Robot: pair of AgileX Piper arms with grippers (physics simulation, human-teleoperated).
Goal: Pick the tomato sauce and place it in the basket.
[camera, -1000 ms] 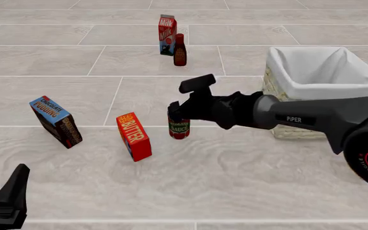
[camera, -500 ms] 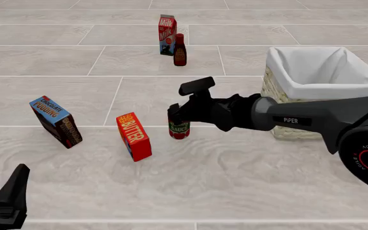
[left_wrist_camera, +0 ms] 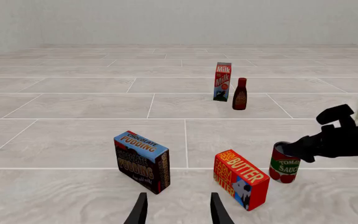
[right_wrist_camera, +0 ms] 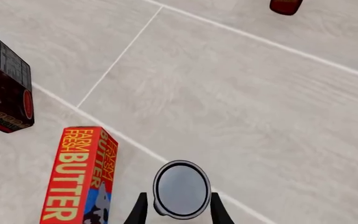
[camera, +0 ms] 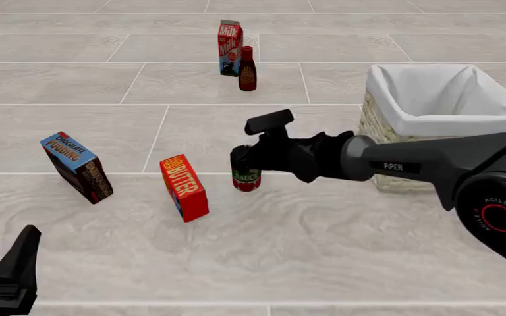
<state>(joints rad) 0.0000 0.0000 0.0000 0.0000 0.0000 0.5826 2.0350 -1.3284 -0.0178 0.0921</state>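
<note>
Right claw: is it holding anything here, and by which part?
The right claw straddles the top of the tomato sauce can, a finger on each side; whether the fingers press it cannot be told. The can stands on the floor.

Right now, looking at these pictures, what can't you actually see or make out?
- Small red-labelled tomato sauce can: top hidden by the right gripper in the front view.
- Beige wicker basket: floor hidden by its white cloth; cut off in the left wrist view.
- Left gripper: only fingertips show.
- Dark red-brown bottle: cut off in the right wrist view.
</note>
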